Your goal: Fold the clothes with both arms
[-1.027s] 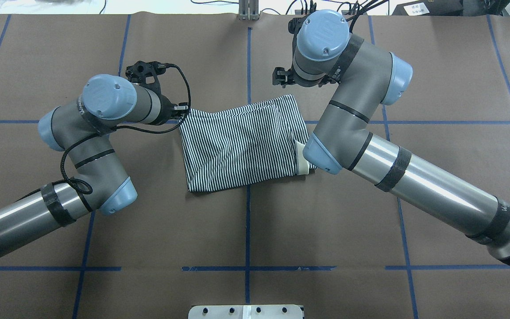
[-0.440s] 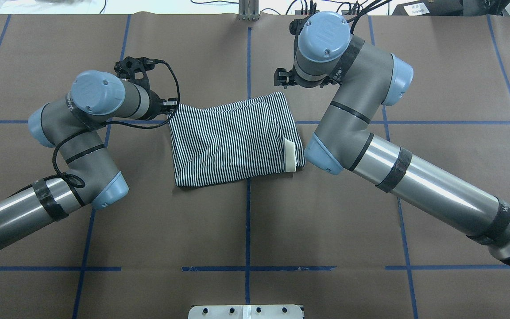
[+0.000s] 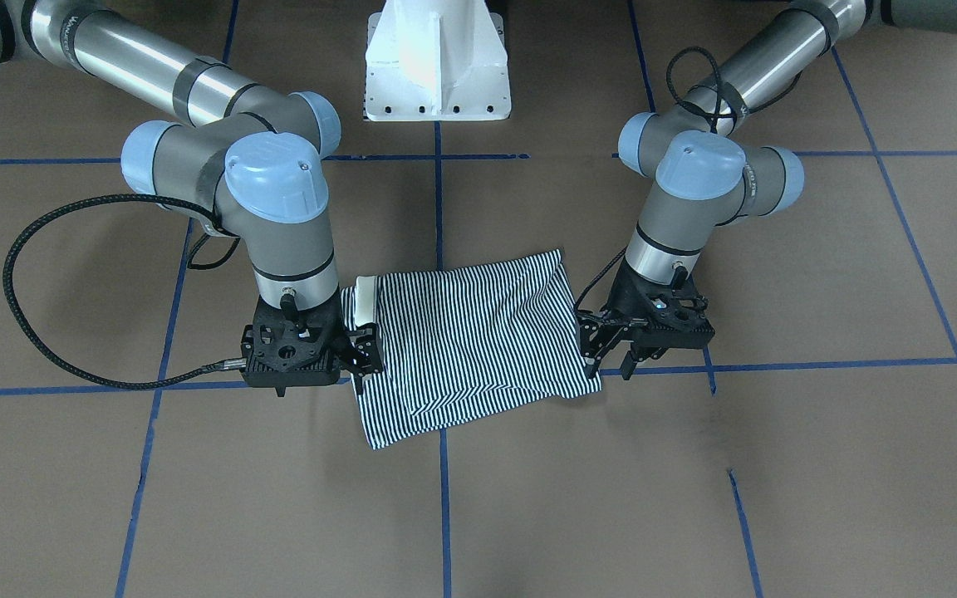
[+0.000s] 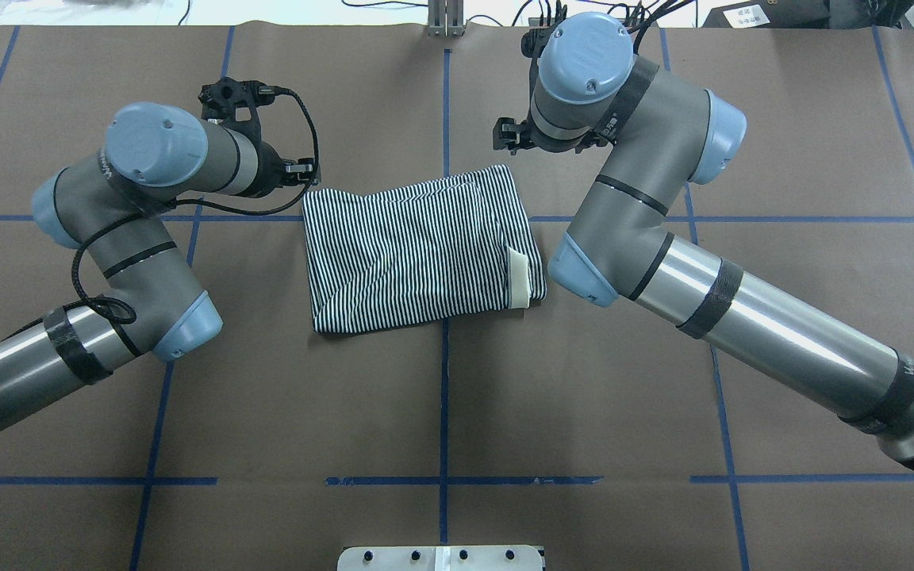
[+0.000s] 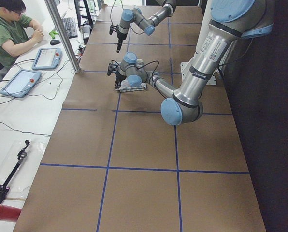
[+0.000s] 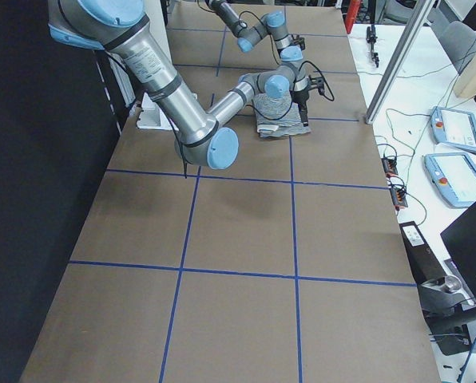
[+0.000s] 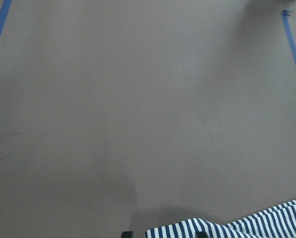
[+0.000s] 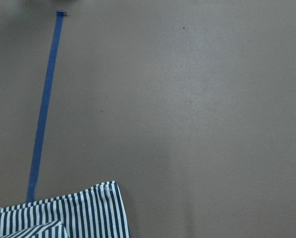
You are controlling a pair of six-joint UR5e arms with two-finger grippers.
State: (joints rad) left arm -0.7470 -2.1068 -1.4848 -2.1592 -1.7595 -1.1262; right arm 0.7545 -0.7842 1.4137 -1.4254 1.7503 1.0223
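While the folded striped shirt (image 4: 417, 254) lies flat mid-table (image 4: 584, 412), the left gripper (image 3: 609, 361) hangs just beside its far left corner, fingers apart. The right gripper (image 3: 366, 364) overlaps the far right edge, and its fingers are wide apart.

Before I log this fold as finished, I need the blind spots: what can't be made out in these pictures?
- Polo shirt: its buttons and logo show in no view.
- Right gripper: overhead, its arm mostly covers it.
- Side views: shirt too small for creases.
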